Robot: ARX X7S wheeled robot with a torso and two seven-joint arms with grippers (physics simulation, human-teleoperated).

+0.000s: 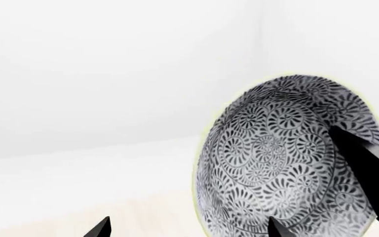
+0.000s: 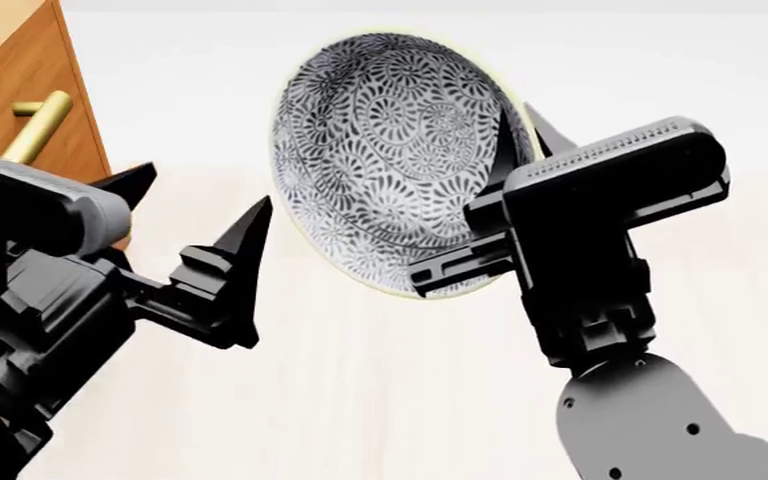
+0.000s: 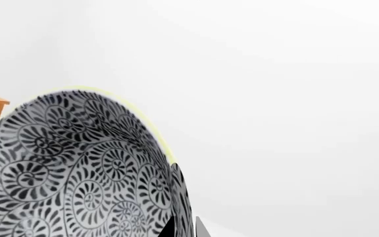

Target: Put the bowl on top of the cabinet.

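Your right gripper [image 2: 515,150] pinches the bowl [image 2: 384,150] by its rim, held tipped on edge in the air, right of the cabinet [image 2: 24,90]. Left gripper [image 2: 197,215] hangs spread and empty. Bowl looks rigid, glazed, likely slippery; keep the rim pinch deep.

White bowl [image 2: 384,150] with grey-black floral pattern, pale yellow rim; orange-brown cabinet [image 2: 17,90], brass handle [image 2: 37,125].
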